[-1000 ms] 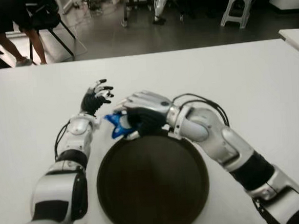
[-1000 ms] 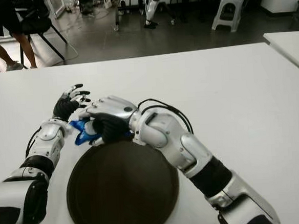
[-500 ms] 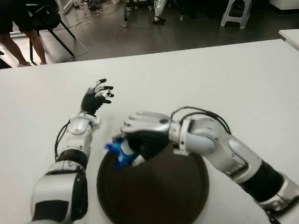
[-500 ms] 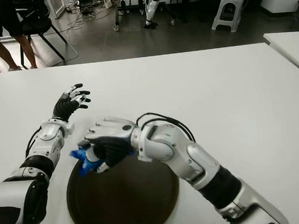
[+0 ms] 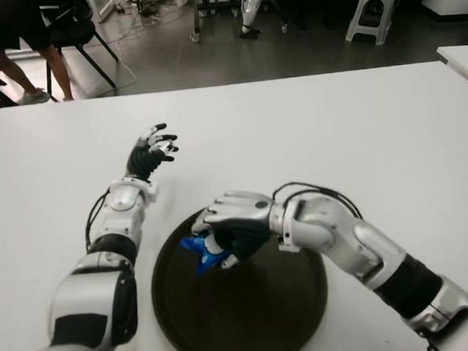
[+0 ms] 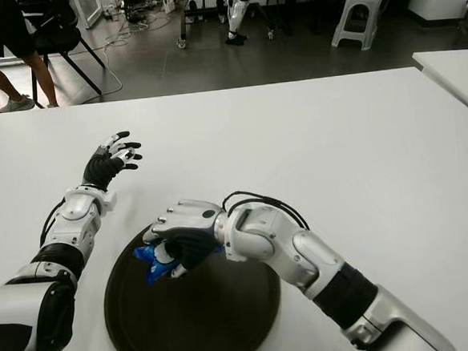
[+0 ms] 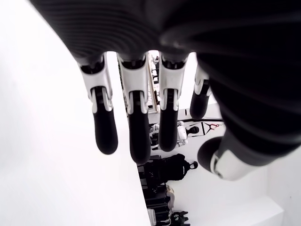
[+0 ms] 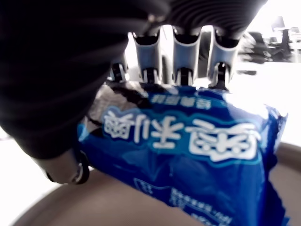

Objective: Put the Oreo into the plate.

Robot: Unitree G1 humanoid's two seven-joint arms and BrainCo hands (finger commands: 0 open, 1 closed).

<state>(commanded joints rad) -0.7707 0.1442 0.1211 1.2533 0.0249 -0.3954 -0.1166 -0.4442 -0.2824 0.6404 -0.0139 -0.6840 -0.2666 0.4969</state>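
right hand over the far-left part of the plate, knuckles up, fingers clenched around the oreo. oreo is a blue wrapped pack with white print; one crinkled end sticks out of the hand on the robot's left. right wrist view: four fingers curl over the top of the pack, thumb at its side, brown plate surface directly below. cannot tell whether the pack touches the plate or hangs just above it.

plate: dark brown, round, sits on the white worktop near the robot's edge. right forearm crosses the plate's far-right rim.

left hand well apart from the plate, farther out and to its left, above the worktop. fingers released, spread and slightly bent, holding nothing; left wrist view shows them hanging free with bare white worktop beside them.

background, beyond the worktop: grey floor, a white stool, a black chair with a person's legs next to it, corner of a second white table at far right.
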